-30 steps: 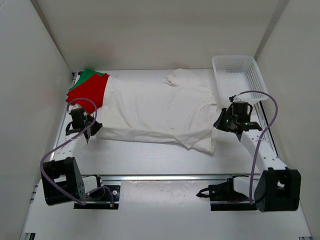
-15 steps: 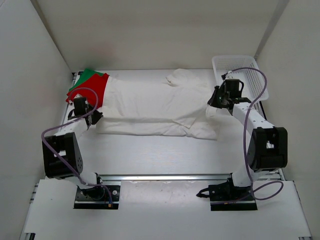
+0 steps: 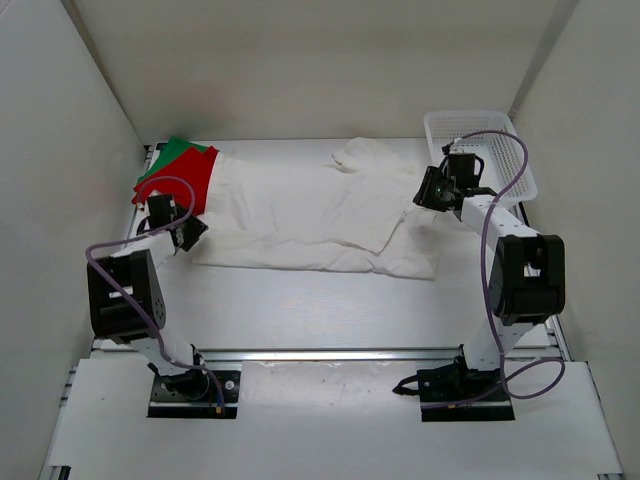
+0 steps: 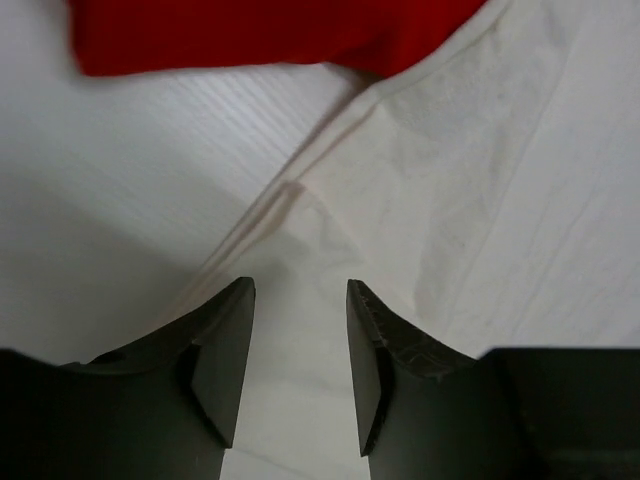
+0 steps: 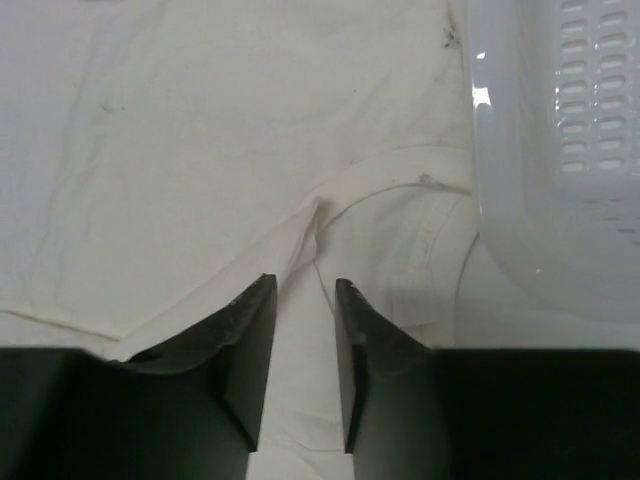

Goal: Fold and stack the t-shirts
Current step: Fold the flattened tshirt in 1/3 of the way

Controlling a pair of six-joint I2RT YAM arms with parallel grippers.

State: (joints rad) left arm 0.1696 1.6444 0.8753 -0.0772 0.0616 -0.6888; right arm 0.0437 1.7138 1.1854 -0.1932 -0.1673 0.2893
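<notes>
Left claw (image 4: 300, 290) is open and holds nothing. Its two dark fingers hang just over the edge of the plain white soft cloth t-shirt (image 3: 300, 210), at nine o'clock of that shirt. Right claw (image 5: 305, 285) is open too, with a small gap. It is over the shirt's edge at three o'clock, just beside the white plastic mesh basket (image 3: 490, 140).

The white shirt lies partly folded in the middle of the white table (image 3: 300, 300). The plain red cloth t-shirt (image 3: 185, 178) and the bright green cloth t-shirt (image 3: 170, 150) lie at ten o'clock, red on top of green.

I think the next fold goes best if both claws pinch the edge well, lift together and keep the cloth tight and flat.

No writing or labels show anywhere.
</notes>
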